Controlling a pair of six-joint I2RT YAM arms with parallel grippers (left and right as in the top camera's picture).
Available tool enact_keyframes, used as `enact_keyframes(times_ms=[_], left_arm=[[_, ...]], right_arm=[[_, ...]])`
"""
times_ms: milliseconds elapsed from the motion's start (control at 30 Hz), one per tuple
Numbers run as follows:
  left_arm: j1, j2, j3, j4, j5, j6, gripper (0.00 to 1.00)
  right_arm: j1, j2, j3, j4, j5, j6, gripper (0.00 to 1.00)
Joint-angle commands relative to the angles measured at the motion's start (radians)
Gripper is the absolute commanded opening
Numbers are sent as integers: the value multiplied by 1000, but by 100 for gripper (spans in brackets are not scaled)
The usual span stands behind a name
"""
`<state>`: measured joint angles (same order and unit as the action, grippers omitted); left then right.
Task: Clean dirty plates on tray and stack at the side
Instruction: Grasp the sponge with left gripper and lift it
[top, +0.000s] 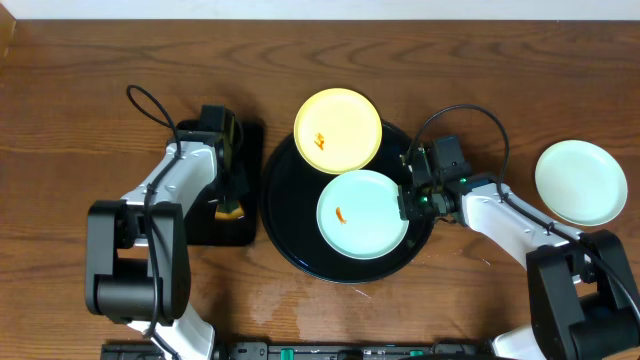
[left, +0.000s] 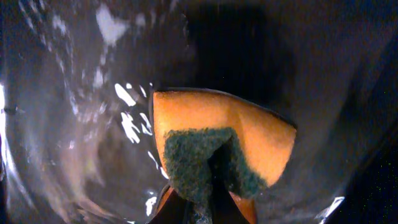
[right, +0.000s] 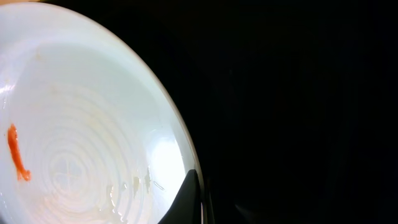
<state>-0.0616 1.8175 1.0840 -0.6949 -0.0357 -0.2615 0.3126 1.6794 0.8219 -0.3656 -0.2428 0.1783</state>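
I see a dark brown wooden table (top: 80, 120) with lengthwise grain, evenly lit, bounded along its far edge by a pale strip (top: 320, 8).

Black tray (top: 285, 215); yellow plate (top: 338, 130), mint plate (top: 362, 213) (orange smears (top: 341, 214)); orange-green sponge (left: 217, 149).

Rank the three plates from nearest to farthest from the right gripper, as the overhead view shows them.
1. Smeared mint plate: in the tray, directly beside the right gripper.
2. Yellow plate: over the tray's far rim, towards the left.
3. Plain mint plate: off the tray, far right.
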Motion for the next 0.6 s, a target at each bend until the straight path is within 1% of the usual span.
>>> enact_keyframes(times_ms=[0, 33, 67, 133, 167, 200, 367, 500, 533, 567], left_arm=[[5, -72, 31, -33, 12, 41, 8], [4, -91, 31, -32, 13, 40, 13], [4, -109, 31, -32, 13, 40, 26], [4, -128, 31, -35, 13, 40, 39], [4, -130, 31, -37, 13, 40, 41], [4, -129, 31, -42, 14, 40, 43], [4, -93, -8, -47, 26, 23, 44], [4, -54, -61, 14, 25, 21, 44], [4, -27, -76, 44, 25, 21, 43], [4, -17, -78, 50, 26, 21, 40]], right_arm=[[-10, 21, -1, -3, 62, -11, 1], [-10, 21, -1, -4, 62, -11, 1], [-10, 21, -1, -4, 63, -11, 1], [-10, 21, -1, -3, 62, -11, 1], [-10, 21, -1, -3, 63, -11, 1], [-10, 21, -1, -3, 62, -11, 1], [-10, 21, -1, -4, 62, -11, 1], [-10, 21, -1, -2, 62, -11, 1], [-10, 21, -1, -1, 62, -11, 1], [-10, 21, -1, -1, 62, -11, 1]])
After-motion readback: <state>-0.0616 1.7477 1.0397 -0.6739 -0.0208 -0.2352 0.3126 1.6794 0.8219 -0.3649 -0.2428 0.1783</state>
